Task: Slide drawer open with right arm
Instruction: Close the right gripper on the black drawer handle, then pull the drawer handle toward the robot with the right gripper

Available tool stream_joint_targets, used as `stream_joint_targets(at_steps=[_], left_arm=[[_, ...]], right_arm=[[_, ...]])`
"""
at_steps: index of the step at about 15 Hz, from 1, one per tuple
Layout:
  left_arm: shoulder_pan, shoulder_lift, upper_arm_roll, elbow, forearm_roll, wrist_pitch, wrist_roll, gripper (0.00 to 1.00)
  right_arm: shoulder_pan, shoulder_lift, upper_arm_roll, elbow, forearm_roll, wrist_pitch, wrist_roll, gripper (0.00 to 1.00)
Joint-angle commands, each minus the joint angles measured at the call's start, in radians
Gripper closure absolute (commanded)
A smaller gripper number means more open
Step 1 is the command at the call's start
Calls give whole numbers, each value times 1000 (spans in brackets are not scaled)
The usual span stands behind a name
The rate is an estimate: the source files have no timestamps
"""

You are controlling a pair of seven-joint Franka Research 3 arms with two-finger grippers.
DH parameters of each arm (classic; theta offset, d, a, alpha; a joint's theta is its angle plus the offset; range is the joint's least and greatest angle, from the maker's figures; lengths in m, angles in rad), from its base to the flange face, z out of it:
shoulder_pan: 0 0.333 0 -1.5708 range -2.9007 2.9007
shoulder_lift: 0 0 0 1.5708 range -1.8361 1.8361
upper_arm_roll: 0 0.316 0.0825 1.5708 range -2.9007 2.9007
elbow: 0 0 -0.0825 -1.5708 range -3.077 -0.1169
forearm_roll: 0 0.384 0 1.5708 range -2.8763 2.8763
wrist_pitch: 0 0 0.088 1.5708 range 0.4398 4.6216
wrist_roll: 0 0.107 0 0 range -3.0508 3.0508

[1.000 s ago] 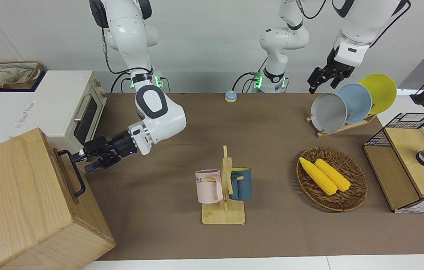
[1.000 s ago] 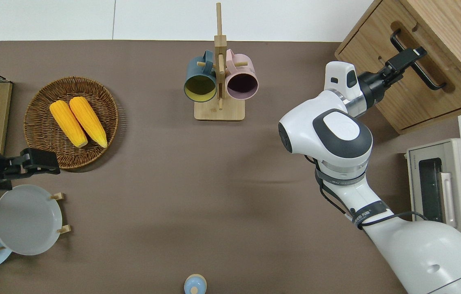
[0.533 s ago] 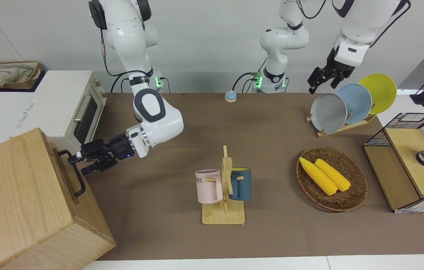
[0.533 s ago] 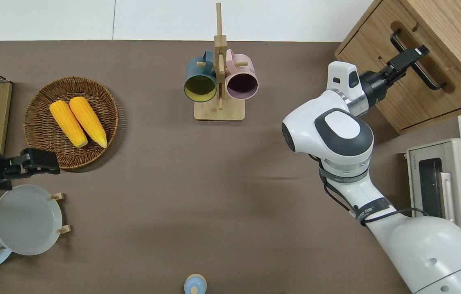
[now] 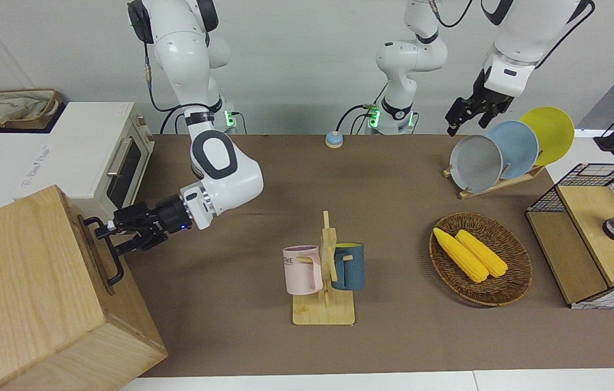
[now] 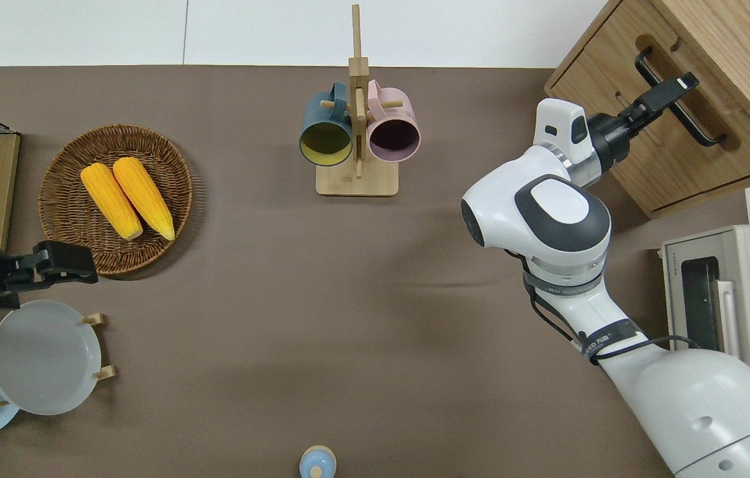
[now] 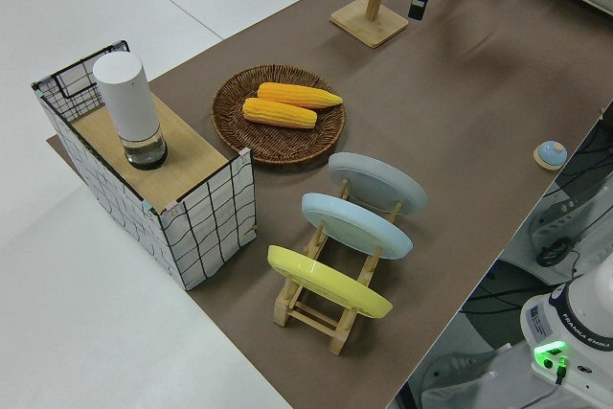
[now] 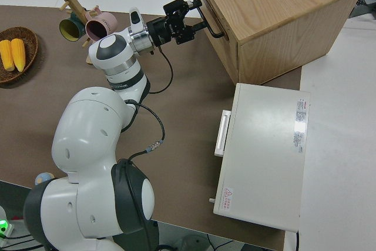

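Observation:
The drawer (image 6: 700, 153) is a light-wood front in the big pale cabinet (image 5: 19, 282) at the right arm's end of the table, and it sits flush and closed. Its black bar handle (image 6: 703, 129) also shows in the front view (image 5: 116, 269) and the right side view (image 8: 211, 23). My right gripper (image 6: 670, 93) reaches level to around the middle of the handle. It is open, with one finger on each side of the bar (image 8: 191, 13). The left arm is parked, its gripper (image 6: 63, 262) empty.
A white toaster oven (image 5: 122, 157) stands beside the cabinet, nearer to the robots. A mug rack (image 5: 323, 271) stands mid-table. A basket of corn (image 5: 481, 258), a plate rack (image 5: 502, 149) and a wire-mesh box (image 5: 595, 233) are toward the left arm's end.
My right gripper has moved in toward the cabinet, and its fingers now straddle the handle bar. The drawer has not moved. The left arm is still.

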Motion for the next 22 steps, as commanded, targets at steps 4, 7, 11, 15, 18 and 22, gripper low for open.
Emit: stream_joint_targets(at_steps=[4,7,11,15,18,22], left_arm=[[0,-8,4,4,-1,-15,7,7],[0,-8,4,4,-1,-15,7,7],[0,-8,4,4,-1,-17,7,7],[0,-8,4,4,-1,-17,7,7],[0,-8,4,4,-1,-15,7,7],[0,-8,4,4,-1,-15,7,7]], right_arm=[[-11,7,6,8,-19,19,27,832],[-8,7,8,8,-14,13,19,1000],[12,1,11,8,21,1,18,1000],[58,-2,23,8,49,-77,16,1000],[81,-4,49,10,88,-134,12,1000],[118,-2,101,10,99,-240,5,1000]])
